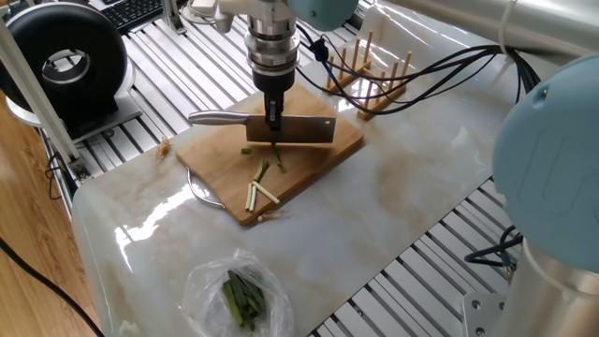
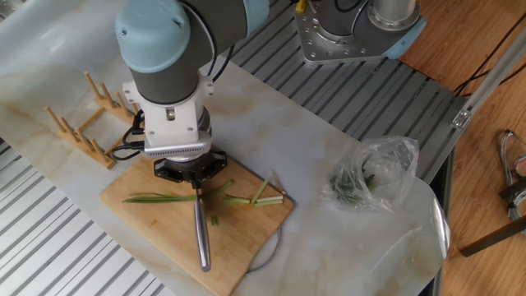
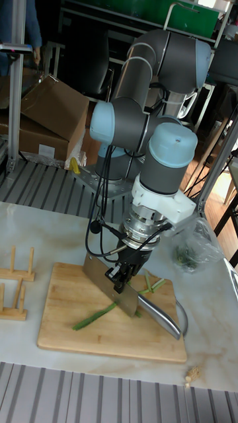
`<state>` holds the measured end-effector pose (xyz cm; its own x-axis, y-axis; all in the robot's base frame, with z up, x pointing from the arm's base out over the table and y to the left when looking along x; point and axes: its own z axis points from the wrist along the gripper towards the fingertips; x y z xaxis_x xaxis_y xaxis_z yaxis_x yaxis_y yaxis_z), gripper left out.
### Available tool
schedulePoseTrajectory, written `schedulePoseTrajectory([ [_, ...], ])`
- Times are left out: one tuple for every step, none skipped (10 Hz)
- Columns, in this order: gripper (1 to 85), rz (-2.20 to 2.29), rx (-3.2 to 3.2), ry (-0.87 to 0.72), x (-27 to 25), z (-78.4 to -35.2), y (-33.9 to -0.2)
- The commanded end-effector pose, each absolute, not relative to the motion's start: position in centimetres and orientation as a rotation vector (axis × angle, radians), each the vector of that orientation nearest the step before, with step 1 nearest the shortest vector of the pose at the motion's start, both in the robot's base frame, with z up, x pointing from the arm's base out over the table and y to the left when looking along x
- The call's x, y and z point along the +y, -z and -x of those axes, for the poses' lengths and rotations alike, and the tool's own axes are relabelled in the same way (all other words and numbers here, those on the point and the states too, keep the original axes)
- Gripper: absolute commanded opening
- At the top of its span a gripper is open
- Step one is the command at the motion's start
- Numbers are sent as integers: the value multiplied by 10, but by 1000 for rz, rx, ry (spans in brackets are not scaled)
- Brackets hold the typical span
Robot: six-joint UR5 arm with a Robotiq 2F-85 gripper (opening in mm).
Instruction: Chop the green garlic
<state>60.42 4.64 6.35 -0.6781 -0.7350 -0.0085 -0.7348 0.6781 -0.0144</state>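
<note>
1. One fixed view: the single gripper [image 1: 274, 120] is clamped on one knife [image 1: 281, 130] over one cutting board [image 1: 211, 150].
2. Green garlic [image 2: 160, 197] lies on that board; two pale cut sticks [image 1: 259, 193] lie near its edge.

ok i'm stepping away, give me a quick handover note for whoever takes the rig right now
Gripper: shut on the knife, blade just above the cutting board.
Green garlic: uncut leafy stalk lies under the blade; a few cut sticks sit near the board's front end.
Bag of dark leaves sits on the table off the board, not part of the job.
Done: a few cuts.
Left: chop the remaining long stalk.
</note>
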Motion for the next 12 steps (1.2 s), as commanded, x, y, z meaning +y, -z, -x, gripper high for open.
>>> schedulePoseTrajectory([
  [13,1238,2860,-1,50,-606,-62],
  [13,1238,2860,5,49,-607,-62],
  [13,1237,2859,6,48,-607,-62],
  [13,1239,2857,7,48,-607,-62],
  [13,1239,2856,10,48,-607,-61],
  [13,1238,2855,13,48,-607,-61],
  [13,1238,2854,14,48,-608,-61],
  [13,1238,2855,18,47,-608,-61],
  [13,1241,2854,26,46,-608,-62],
  [13,1243,2854,28,46,-608,-62],
  [13,1243,2852,27,46,-608,-63],
  [13,1242,2851,28,46,-609,-63],
])
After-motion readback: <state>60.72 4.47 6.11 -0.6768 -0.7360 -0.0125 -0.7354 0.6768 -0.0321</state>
